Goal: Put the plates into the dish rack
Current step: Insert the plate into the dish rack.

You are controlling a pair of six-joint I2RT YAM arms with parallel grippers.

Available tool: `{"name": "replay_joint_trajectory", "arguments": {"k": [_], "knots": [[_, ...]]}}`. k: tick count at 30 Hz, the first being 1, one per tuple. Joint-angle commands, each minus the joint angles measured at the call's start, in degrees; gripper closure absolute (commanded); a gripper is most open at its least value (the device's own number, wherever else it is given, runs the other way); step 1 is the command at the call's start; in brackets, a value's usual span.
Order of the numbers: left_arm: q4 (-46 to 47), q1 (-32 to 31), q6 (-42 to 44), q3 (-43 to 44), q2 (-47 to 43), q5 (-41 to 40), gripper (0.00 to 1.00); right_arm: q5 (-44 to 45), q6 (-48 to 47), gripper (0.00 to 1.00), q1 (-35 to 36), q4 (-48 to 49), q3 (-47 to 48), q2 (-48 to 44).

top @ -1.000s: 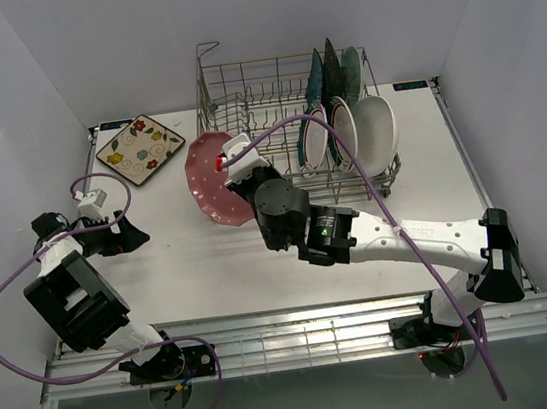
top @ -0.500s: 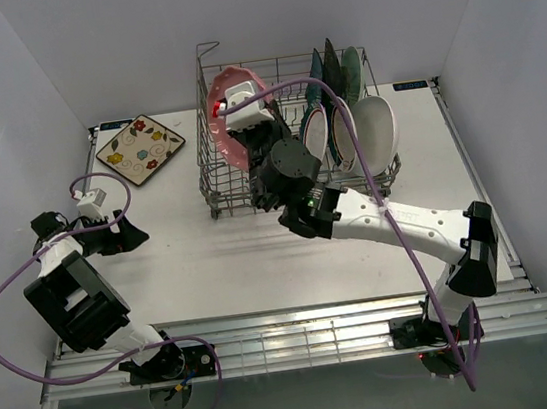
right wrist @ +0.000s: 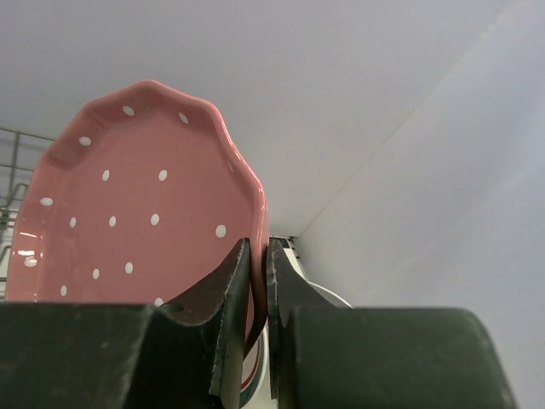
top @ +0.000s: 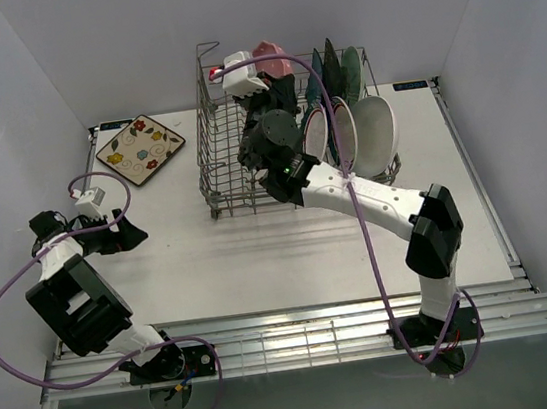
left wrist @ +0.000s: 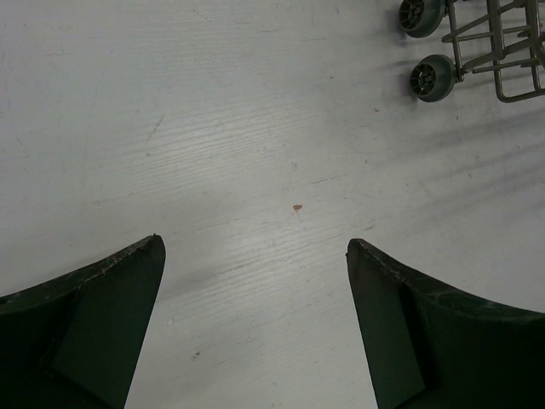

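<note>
- The pink dotted plate (right wrist: pixel 128 221) is held on edge in the air over the far side of the dish rack (top: pixel 230 160), above the wires and just left of the plates already loaded.
- The right tool (right wrist: pixel 258 264) is clamped on that plate's scalloped rim, one finger on each face.
- Six plates stand upright in the right part of the rack. Three dark ones stand at the back, teal (top: pixel 316 76), black (top: pixel 332 66) and mint (top: pixel 351 73). In front are two green-rimmed white rounds (top: pixel 317 136) and a plain white plate (top: pixel 378 130).
- The cream floral square plate (top: pixel 140 149) lies flat on the bench (top: pixel 260 257), well left of the rack.
- The left tool (left wrist: pixel 254 242) hangs over bare bench near the left wall, its fingers wide apart with nothing between them.
</note>
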Motion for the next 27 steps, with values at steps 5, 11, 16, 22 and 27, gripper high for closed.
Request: {"name": "replay_joint_trajectory", "arguments": {"k": [5,11,16,22,27], "knots": [[1.2,-0.1,1.0,-1.4,-4.2,-0.4,0.02,-2.4,-4.6,0.92,-5.0,11.8,7.9,3.2],[1.4,-0.1,1.1,-1.8,-4.2,0.0,0.02,-3.9,-4.4,0.92,-7.9,11.5,9.0,6.3],[2.1,-0.1,0.9,-2.7,-4.3,1.2,0.02,-5.4,-4.6,0.92,-10.4,9.7,13.3,11.1],[3.6,-0.1,1.0,-3.9,-4.1,1.1,0.02,-8.8,-4.9,0.92,-13.4,8.8,17.0,16.0],[4.3,-0.1,1.1,-4.4,-3.5,1.0,0.02,-11.5,-1.3,0.92,-16.4,5.1,20.0,19.2]]}}
